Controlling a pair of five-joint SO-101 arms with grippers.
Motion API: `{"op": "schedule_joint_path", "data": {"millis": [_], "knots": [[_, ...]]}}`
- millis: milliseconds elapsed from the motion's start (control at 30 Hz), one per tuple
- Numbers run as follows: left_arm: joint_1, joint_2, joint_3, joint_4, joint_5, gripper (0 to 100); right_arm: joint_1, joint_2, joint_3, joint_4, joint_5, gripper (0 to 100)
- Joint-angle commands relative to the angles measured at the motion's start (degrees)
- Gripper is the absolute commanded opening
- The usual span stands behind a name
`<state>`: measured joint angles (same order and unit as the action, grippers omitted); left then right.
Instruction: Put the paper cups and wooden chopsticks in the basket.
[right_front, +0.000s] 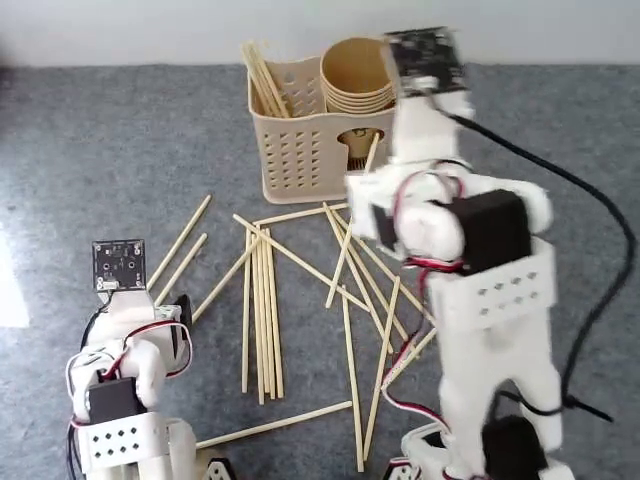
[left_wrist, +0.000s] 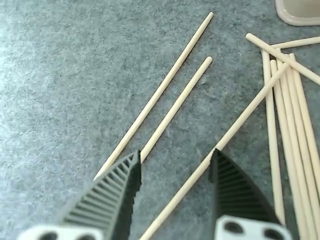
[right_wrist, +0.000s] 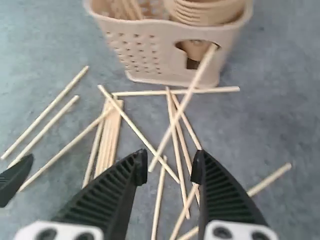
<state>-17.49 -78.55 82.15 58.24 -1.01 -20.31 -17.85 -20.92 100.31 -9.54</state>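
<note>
With the right gripper open above the scattered chopsticks and the basket, paper cups already inside, just beyond it, we would lower its jaws astride one stick before closing; the left gripper is likewise open.

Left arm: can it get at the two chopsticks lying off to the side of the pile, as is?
Probably yes. The left gripper is open, and the two chopsticks lie flat just ahead of it with nothing on top. A longer chopstick runs between its fingers, so it might catch that one first.
</note>
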Motion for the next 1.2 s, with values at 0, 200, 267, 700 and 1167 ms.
{"op": "schedule_joint_path", "data": {"millis": [0,200,267,700,1167], "knots": [[3.8,-0.4,-6.5,4.7,-4.0,21,2.9,-4.8,9.5,2.2,-0.8,16.2],[12.4,-0.3,-13.1,10.0,-4.4,21,4.3,-16.0,27.1,2.1,-0.8,16.2],[13.4,-0.2,-15.0,10.3,-4.4,21,4.3,-20.8,32.8,0.8,-0.8,16.2],[13.3,34.4,-36.4,12.0,-12.3,22,4.3,-53.1,77.8,-27.2,-1.1,16.2],[14.0,84.1,-70.5,12.0,-22.4,22,4.4,-62.7,86.9,-28.4,-5.5,16.2]]}}
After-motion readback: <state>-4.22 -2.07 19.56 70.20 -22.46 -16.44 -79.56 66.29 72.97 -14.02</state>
